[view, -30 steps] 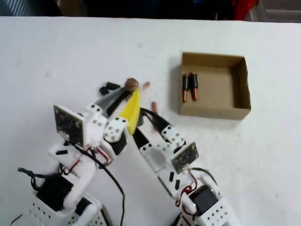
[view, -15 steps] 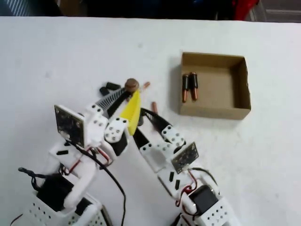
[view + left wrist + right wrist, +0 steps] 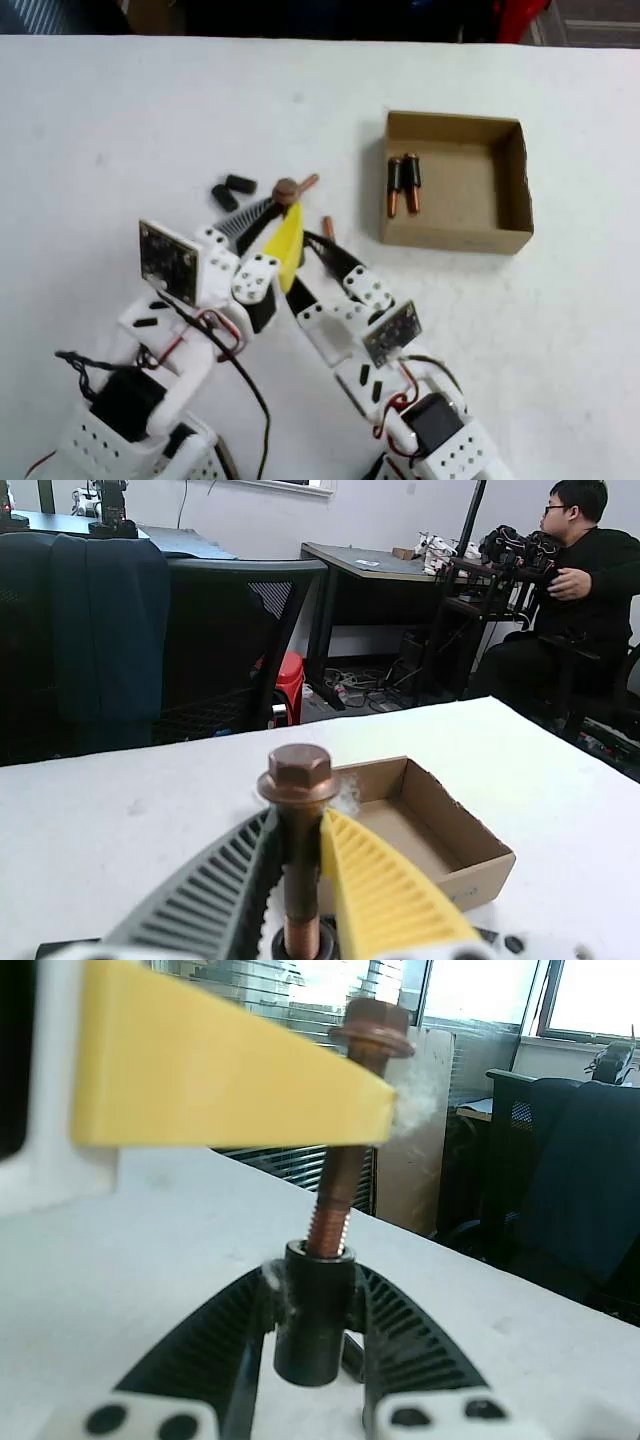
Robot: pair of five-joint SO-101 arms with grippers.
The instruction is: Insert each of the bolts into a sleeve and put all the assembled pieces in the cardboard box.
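Note:
My left gripper is shut on a copper bolt, held upright with its hex head on top. The bolt's threaded tip sits in the mouth of a black sleeve, and my right gripper is shut on that sleeve. The left gripper's yellow finger crosses in front of the bolt. Both grippers meet left of the cardboard box, which holds two assembled pieces. Two more black sleeves and two loose bolts lie on the table near the grippers.
The white table stretches wide to the left and behind the arms. The cardboard box stands just beyond the held bolt. Chairs and desks fill the room behind the table.
The left arm has shifted right and slightly toward the front, carrying the bolt with it. The right arm has kept still.

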